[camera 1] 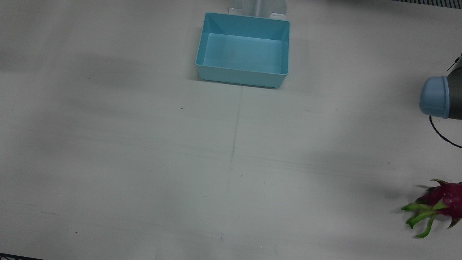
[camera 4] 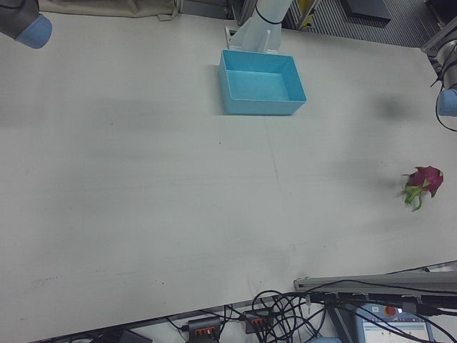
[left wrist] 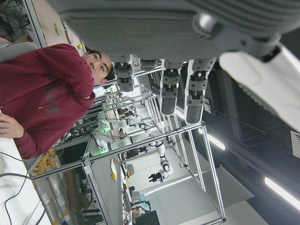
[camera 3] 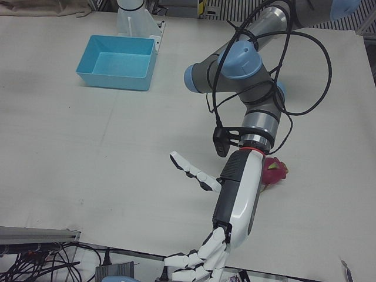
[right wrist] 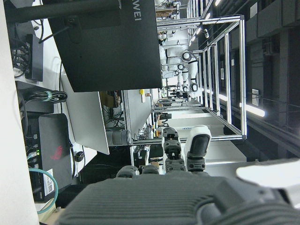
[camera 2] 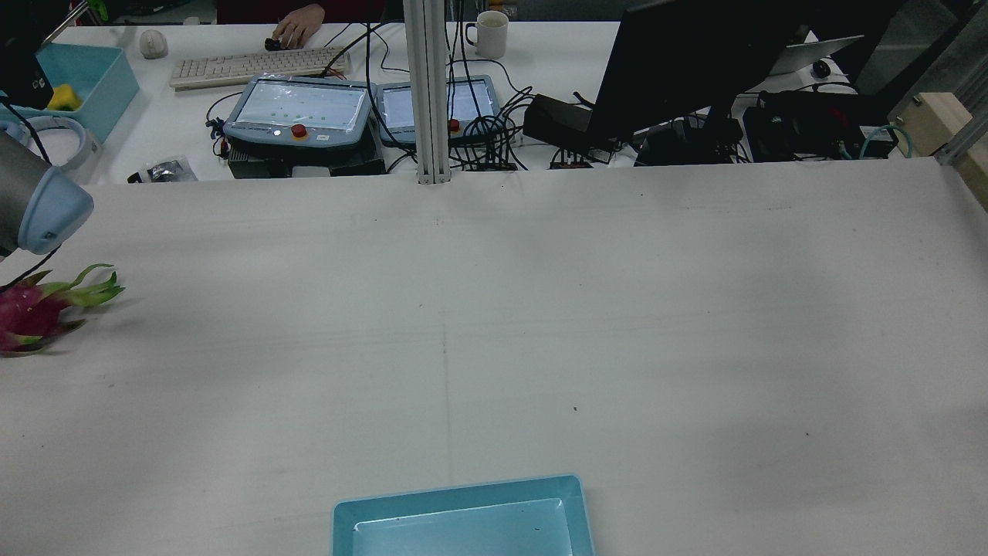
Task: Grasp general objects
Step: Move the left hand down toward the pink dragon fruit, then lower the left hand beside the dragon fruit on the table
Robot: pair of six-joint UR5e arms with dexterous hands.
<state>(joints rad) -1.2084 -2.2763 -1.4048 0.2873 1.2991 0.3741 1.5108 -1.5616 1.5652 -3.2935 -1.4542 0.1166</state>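
Dragon fruit (camera 4: 423,181) lies ungrasped on the tabletop (camera 1: 144,162) near its left edge. Left robot hand (camera 3: 238,194) hangs just beside it, fingers spread, empty. Right robot hand (right wrist: 187,197): empty, fingers extended. Bin (camera 1: 243,50) empty; grasp not begun.

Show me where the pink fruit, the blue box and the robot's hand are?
dragon fruit (camera 4: 426,179), right-front view, on its pink body.
blue bin (camera 1: 242,52), front view, on its bare floor.
left hand (camera 3: 238,200), left-front view, on the white palm, fingers spread.
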